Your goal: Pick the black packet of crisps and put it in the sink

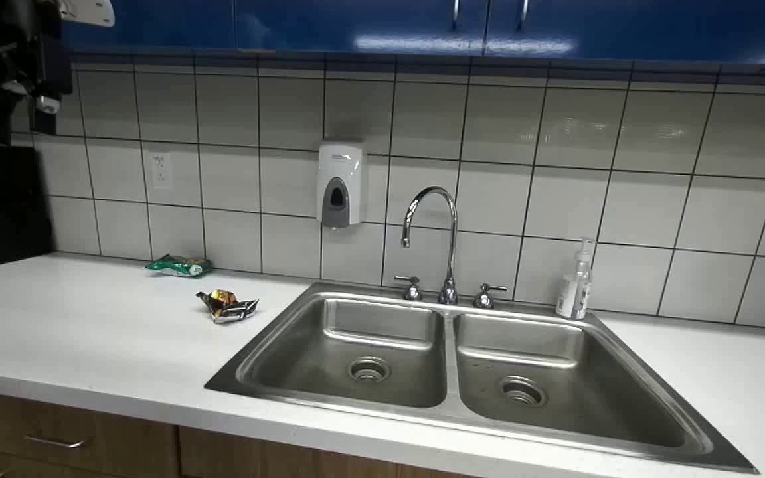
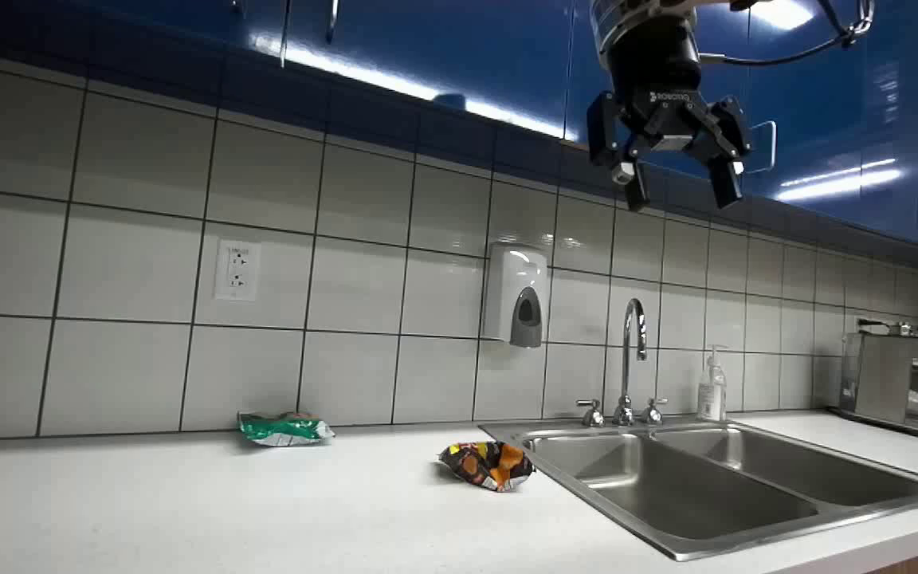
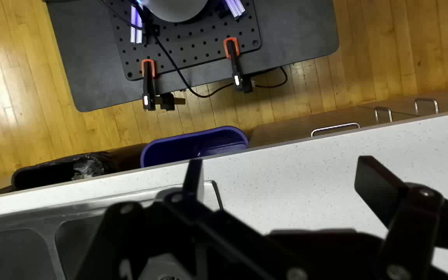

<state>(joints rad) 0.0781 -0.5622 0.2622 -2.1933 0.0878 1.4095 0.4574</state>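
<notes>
The arm [image 2: 612, 24] comes in from the top in an exterior view, its wrist turned downward, so that the end effector [image 2: 680, 190] hangs high above the counter [image 1: 90, 325], at the level of the blue cabinets [image 1: 356, 26]. Its two fingers [image 3: 377, 186] stand well apart, a wide gap between them. The counter is white, with a steel sink [image 1: 451, 372] of two basins set into it, a curved tap [image 1: 453, 259] at the back and a clear pump bottle [image 1: 578, 289] at a rear corner. A white soap dispenser [image 1: 342, 159] is fixed to the tiled wall [image 1: 223, 172]. The wrist view takes in the counter's front edge, a wooden floor [image 3: 25, 89], a purple bin [image 3: 173, 151] and a dark platform [image 3: 305, 42]. The black packet of crisps [image 2: 487, 466], printed in orange and yellow, lies on the counter near the sink but apart from it, while a green packet [image 2: 285, 430] lies close to the wall. In both exterior views the black packet of crisps is far below the end effector and well apart from it.
</notes>
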